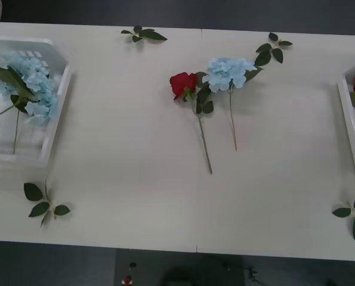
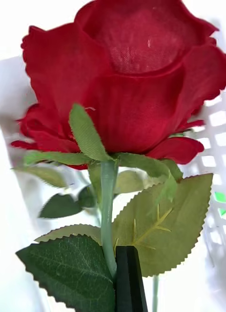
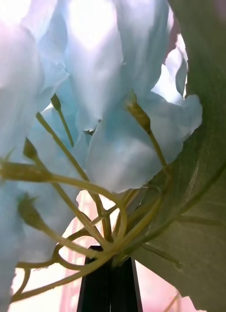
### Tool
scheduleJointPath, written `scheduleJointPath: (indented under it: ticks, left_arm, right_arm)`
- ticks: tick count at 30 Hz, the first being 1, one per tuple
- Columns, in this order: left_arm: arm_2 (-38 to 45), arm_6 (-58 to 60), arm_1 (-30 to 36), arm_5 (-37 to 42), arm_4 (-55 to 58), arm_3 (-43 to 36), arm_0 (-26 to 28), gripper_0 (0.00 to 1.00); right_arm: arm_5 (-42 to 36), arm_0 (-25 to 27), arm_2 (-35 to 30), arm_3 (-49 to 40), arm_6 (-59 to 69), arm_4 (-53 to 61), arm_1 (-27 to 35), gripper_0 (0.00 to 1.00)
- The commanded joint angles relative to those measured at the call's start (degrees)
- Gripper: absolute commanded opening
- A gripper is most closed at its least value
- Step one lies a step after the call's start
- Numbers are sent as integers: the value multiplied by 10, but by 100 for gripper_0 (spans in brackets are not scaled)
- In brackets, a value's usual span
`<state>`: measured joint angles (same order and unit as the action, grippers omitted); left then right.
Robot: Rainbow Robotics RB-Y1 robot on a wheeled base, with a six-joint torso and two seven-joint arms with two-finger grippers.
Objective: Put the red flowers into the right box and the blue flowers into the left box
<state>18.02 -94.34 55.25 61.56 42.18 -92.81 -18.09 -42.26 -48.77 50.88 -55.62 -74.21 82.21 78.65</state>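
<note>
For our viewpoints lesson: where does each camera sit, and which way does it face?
Front: above the arms, facing forward and down at table, left box, right box.
Right wrist: faces a rose; right end effector shut on its stem.
Left wrist: faces a blue flower; left end effector shut on it.
Front and right wrist share the right box.

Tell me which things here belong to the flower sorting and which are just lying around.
Job: red flowers, blue flowers, left box, right box, left hand and right hand, each gripping a stem.
Lying about: loose leaf sprigs.
</note>
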Motion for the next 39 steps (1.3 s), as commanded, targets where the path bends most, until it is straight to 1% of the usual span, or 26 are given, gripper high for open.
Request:
scheduleJointPath:
  ticks: [1, 2, 3, 4, 5, 6, 7, 9, 12, 14, 15, 16, 17, 18, 22, 23, 26, 28, 32, 36, 37, 38, 39]
  left_arm:
    - [1, -23, 17, 1, 1, -4, -8, 1]
    - [-1, -25, 17, 1, 1, -4, -8, 2]
    - [-4, -25, 17, 1, 2, -4, -8, 27]
    - [-4, -25, 17, 1, 3, -4, -8, 44]
    - [-4, -25, 17, 1, 3, -4, -8, 68]
    - [-4, -25, 17, 1, 3, -4, -7, 81]
    - [-4, -26, 17, 1, 3, -4, -8, 90]
    - [-4, -28, 17, 1, 4, -4, -6, 98]
    - [-11, -33, 17, 1, 27, -4, -5, 100]
    - [-12, -38, 17, 1, 48, -5, -2, 100]
    - [-13, -55, 17, 1, 69, -11, 2, 100]
    - [-13, -64, 17, 1, 79, -15, 5, 100]
    - [-13, -81, 17, 2, 100, -26, 13, 100]
    - [-13, -98, 16, 8, 121, -39, 20, 100]
    - [-24, -130, 3, 70, 195, -90, 24, 100]
    - [-33, -131, -6, 84, 213, -118, 24, 100]
    - [-60, -132, -13, 84, 222, -171, 21, 100]
    - [-91, -128, -18, 84, 218, -196, 7, 100]
    - [-163, -122, -25, 84, 211, -203, -34, 100]
    - [-228, -109, -52, 86, 194, -186, -73, 100]
    - [-228, -109, -52, 86, 194, -186, -73, 100]
    - [-252, -102, -68, 86, 174, -176, -87, 100]
    - [-258, -101, -73, 86, 169, -172, -91, 100]
  right_arm:
    - [29, -14, -3, 24, -36, -13, -9, 0]
    - [36, -13, -3, 25, -37, -19, -11, 0]
    - [50, -13, -3, 31, -37, -33, -18, 0]
    - [55, -13, -3, 32, -37, -37, -20, 0]
    - [64, -14, -3, 37, -37, -42, -24, 0]
    - [68, -14, -3, 41, -37, -44, -25, 0]
    - [70, -13, -3, 45, -38, -46, -26, 0]
    - [70, -13, -3, 45, -37, -45, -26, 0]
    - [72, -13, -3, 45, -37, -43, -26, 1]
    - [75, -14, -3, 44, -35, -41, -26, 29]
    - [75, -13, -3, 43, -35, -38, -26, 67]
    - [75, -13, -3, 43, -34, -37, -27, 78]
    - [77, -14, -3, 42, -35, -35, -28, 95]
    - [78, -14, -3, 43, -37, -33, -29, 100]
    - [82, -13, -6, 43, -37, -29, -34, 100]
    - [82, -13, -7, 43, -37, -28, -37, 100]
    - [82, -13, -11, 42, -37, -22, -39, 100]
    - [82, -13, -15, 39, -38, -17, -44, 100]
    - [80, -13, -19, 23, -42, 20, -48, 100]
    - [47, -13, -25, -6, -48, 85, -49, 100]
    - [47, -13, -25, -6, -48, 85, -49, 100]
    - [33, -13, -25, -31, -53, 108, -44, 100]
    - [29, -12, -25, -39, -53, 115, -40, 100]
